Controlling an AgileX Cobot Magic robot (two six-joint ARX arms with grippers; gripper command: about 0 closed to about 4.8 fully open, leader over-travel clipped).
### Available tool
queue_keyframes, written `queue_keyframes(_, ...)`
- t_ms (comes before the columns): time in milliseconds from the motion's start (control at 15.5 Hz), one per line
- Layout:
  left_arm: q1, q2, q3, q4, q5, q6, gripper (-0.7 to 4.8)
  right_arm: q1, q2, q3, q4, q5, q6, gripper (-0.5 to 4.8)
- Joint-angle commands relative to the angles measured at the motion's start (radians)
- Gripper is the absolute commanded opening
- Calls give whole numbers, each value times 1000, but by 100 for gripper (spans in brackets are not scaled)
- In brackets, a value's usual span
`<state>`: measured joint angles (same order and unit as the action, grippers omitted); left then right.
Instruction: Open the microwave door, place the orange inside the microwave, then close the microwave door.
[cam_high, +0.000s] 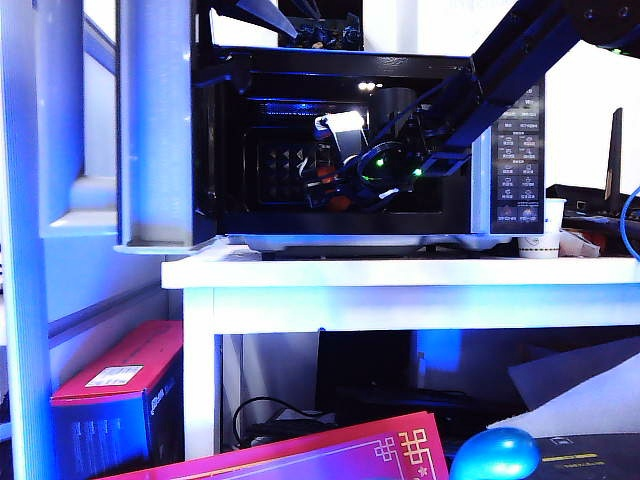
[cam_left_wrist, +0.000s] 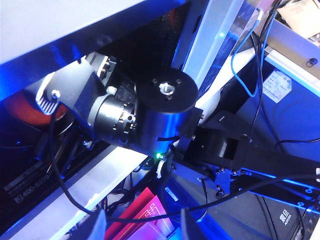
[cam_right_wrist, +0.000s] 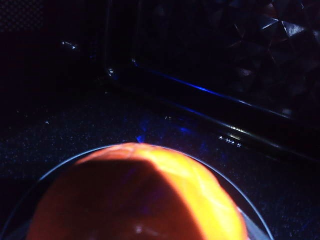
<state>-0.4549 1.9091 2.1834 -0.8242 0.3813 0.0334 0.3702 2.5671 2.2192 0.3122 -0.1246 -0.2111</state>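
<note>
The black microwave (cam_high: 515, 150) stands on a white table, and the microwave door (cam_high: 155, 120) is swung wide open to the left, its pale inner face showing. My right arm reaches down into the cavity, where the right gripper (cam_high: 335, 188) hangs over the orange (cam_high: 338, 203). In the right wrist view the orange (cam_right_wrist: 150, 195) fills the near part of the picture and rests on the glass turntable (cam_right_wrist: 60, 166); the fingers themselves are hidden. The left wrist view shows the orange (cam_left_wrist: 27, 107) beside a ribbed pale finger pad (cam_left_wrist: 46, 101). My left gripper (cam_left_wrist: 144, 225) is open and empty outside the microwave.
The white table (cam_high: 400, 272) carries a paper cup (cam_high: 540, 235) to the right of the microwave. Below it lie a pink box (cam_high: 120, 390), a flat pink box (cam_high: 330, 455) and a shiny blue egg-shaped object (cam_high: 495, 455). Loose cables (cam_left_wrist: 75, 200) hang near my left gripper.
</note>
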Motion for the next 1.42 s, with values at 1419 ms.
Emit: queue_keyframes(1419, 0, -5, 2, -9, 0, 4, 206, 40, -31, 4, -286, 230, -241, 479)
